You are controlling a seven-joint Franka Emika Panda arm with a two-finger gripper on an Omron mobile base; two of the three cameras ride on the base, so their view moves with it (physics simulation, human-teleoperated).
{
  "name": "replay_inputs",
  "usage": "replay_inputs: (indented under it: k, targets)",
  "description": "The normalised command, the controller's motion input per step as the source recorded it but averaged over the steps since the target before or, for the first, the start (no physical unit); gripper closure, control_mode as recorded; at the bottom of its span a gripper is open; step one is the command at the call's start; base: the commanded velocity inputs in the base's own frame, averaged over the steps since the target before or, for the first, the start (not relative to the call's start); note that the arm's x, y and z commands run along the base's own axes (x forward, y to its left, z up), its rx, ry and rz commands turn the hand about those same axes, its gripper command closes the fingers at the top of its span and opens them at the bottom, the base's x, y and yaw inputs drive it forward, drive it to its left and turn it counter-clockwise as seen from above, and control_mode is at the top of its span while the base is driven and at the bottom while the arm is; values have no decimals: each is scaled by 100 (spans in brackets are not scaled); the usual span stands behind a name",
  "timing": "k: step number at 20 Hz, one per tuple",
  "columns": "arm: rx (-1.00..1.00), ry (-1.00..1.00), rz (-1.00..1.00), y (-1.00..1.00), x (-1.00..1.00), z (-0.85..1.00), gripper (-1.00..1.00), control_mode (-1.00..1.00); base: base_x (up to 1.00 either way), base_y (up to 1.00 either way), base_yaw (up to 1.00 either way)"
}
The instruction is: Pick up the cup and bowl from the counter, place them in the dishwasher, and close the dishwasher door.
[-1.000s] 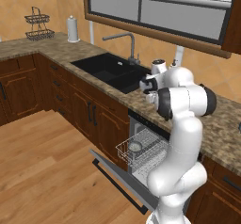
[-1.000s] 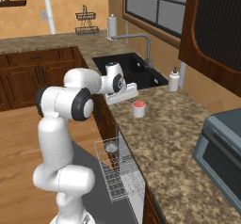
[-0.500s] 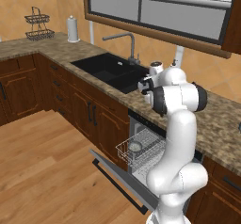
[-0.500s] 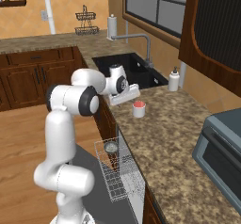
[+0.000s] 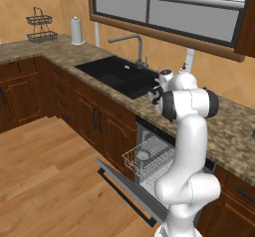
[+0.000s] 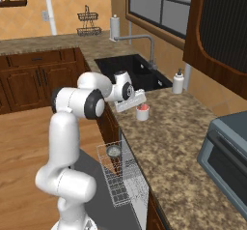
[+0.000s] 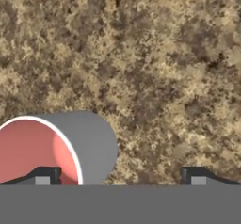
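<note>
The white cup with its pink-red inside stands on the speckled counter, low and left in the hand view. My gripper is open just above it, and the cup overlaps the left fingertip rather than sitting centred. From the right base view the gripper hovers right beside the cup. The grey bowl lies in the white wire rack of the open dishwasher. The dishwasher door hangs down flat.
A black sink with its faucet lies left of the cup. A white soap dispenser stands by the wall, and a grey-blue toaster oven is at the far right. The lowered door juts over the wooden floor.
The arm has stretched along the counter and the hand has dropped toward the cup. Cup, bowl and door have stayed put.
</note>
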Motion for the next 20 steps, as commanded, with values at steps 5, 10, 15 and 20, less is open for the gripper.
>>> replay_inputs:
  k: [5, 10, 15, 20]
  targets:
    - [-1, 0, 7, -20, 15, -7, -100, -100, 0, 0, 0]
    - [0, 0, 11, -12, 39, -1, -100, -100, 0, 0, 0]
    - [0, 0, 11, -16, 46, 0, -100, -100, 0, 0, 0]
    - [0, 0, 7, -31, 27, 0, -100, -100, 0, 0, 0]
